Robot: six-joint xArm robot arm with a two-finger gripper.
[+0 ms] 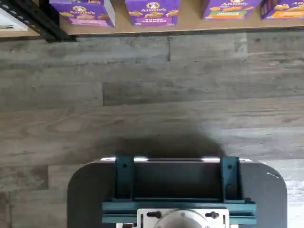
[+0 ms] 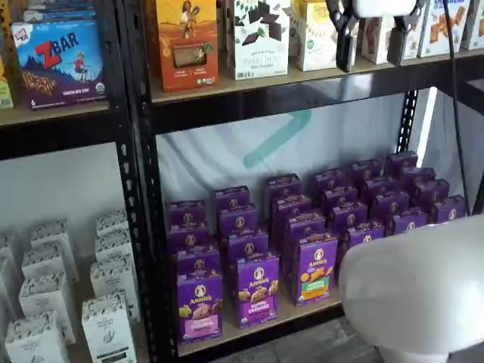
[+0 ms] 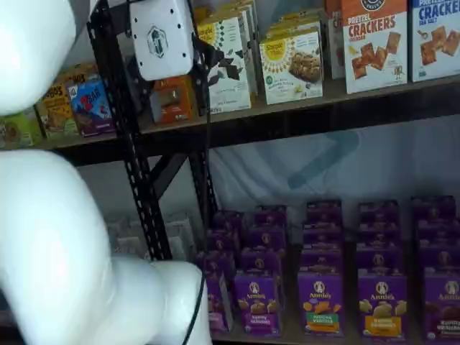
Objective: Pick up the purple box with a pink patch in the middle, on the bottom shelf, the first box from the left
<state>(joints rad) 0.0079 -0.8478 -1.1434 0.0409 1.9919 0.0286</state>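
Observation:
The purple box with a pink patch stands upright at the front left of the bottom shelf, heading a row of like cartons. It also shows in the wrist view, on the wooden board. In a shelf view it is partly hidden behind my white arm. My gripper hangs from the view's top edge, level with the upper shelf, far above and to the right of the box. A plain gap shows between its two black fingers and nothing is in them. Its white body shows in the other shelf view.
Beside the purple box stand a purple-patch carton and a green-patch carton. A black perforated upright is just left of it, with white cartons beyond. My white arm fills the lower right. A dark teal-bracketed mount sits over grey plank floor.

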